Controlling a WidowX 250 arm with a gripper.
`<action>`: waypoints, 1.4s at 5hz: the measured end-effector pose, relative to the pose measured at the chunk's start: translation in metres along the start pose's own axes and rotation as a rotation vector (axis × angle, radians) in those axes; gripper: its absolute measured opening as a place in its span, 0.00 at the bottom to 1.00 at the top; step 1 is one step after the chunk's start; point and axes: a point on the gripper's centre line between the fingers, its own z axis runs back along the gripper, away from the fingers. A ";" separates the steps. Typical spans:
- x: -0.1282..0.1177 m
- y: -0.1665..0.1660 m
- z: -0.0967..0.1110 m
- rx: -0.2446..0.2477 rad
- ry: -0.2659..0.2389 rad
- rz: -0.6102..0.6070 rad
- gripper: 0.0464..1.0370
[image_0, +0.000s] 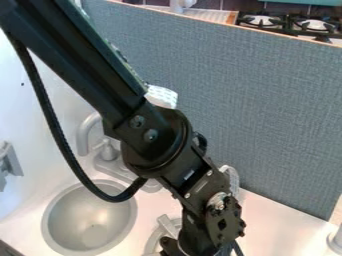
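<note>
Grey round thing (153, 240) could get bumped imo, since the gripper (196, 244) is right beside it and a small sideways slip would do it. Can't tell if the gripper's clenched or released. The thing's near the sink (87, 210), looks smooth, with a curved rim and stubby bar (167, 225), partly hidden.

Grey, round-rimmed vessel (153, 241), partly visible at the bottom of the frame, just left of centre. The pale, smooth rim curves along its upper left side; a short, flat grey bar (167, 226) slants across the upper part. The right side is hidden, the lower part cropped, and the contents cannot be made out.
</note>
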 end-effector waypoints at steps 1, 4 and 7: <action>-0.002 0.000 -0.004 0.002 0.015 0.000 0.96; 0.003 -0.097 0.006 -0.036 0.003 -0.233 0.97; 0.007 -0.118 -0.038 -0.030 0.126 -0.294 0.96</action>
